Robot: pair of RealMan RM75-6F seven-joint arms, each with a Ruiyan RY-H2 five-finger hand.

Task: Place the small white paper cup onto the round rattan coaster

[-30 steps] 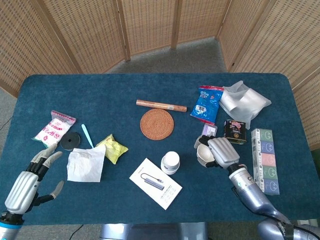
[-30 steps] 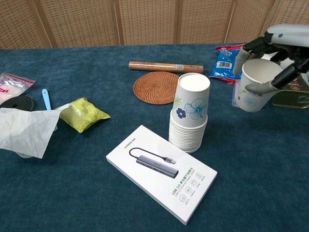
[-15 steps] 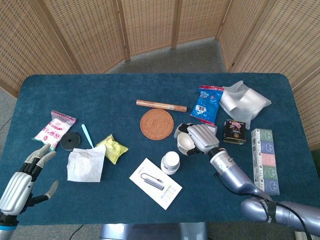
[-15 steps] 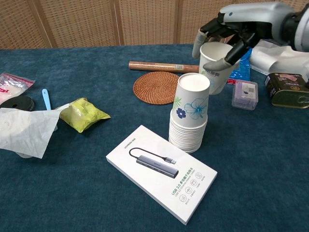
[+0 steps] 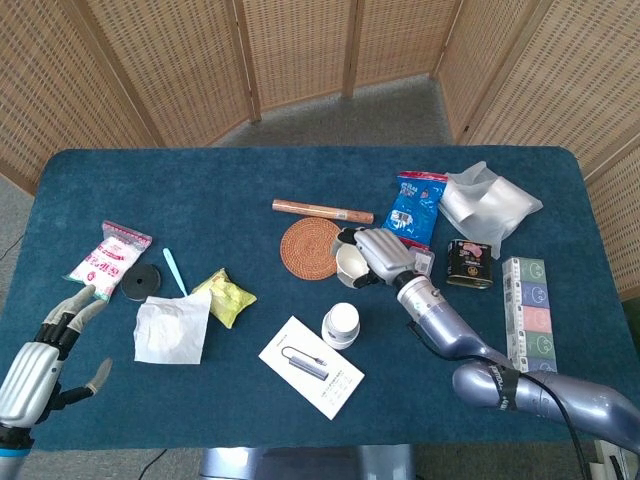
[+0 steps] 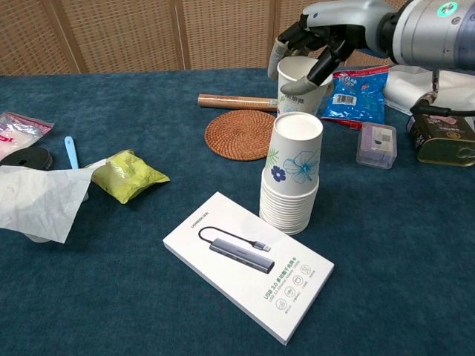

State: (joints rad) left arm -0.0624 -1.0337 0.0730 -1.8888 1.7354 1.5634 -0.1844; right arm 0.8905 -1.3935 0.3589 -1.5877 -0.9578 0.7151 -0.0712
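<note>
- In the past second my right robot hand (image 6: 320,41) has carried the cup (image 6: 299,83) left, from beside the tin (image 6: 438,138) to the coaster's (image 6: 239,133) right edge.
- My fingers (image 5: 352,237) wrap the cup, which is held upright above the counter (image 5: 200,190), behind the cup stack (image 6: 292,178).
- My left robot hand (image 5: 40,355) hovers empty, fingers spread, at the counter's near left corner.
</note>
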